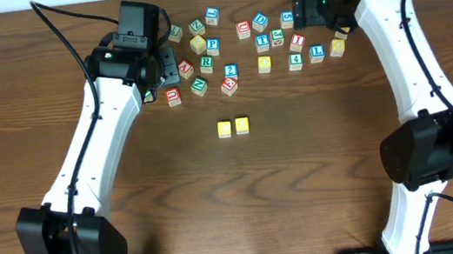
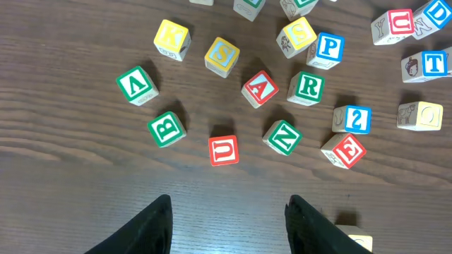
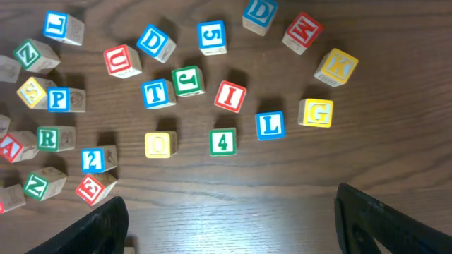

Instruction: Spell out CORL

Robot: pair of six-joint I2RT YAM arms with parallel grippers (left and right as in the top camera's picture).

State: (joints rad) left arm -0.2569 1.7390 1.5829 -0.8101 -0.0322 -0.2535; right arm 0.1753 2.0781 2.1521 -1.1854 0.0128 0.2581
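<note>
Two yellow cubes (image 1: 224,128) sit side by side mid-worktop (image 1: 321,176); the green R cube (image 2: 308,87) and blue L cube (image 3: 270,125) lie among the scatter beyond; the left jaws stand apart and empty; the right jaws gape wide, empty too. R is hemmed by the A cube (image 2: 260,89) and P cube (image 2: 328,48), so a finger could shove it or seize P instead; L sits between the 4 cube (image 3: 222,141) and G cube (image 3: 316,112); a careless set-down might knock the yellow pair askew.
</note>
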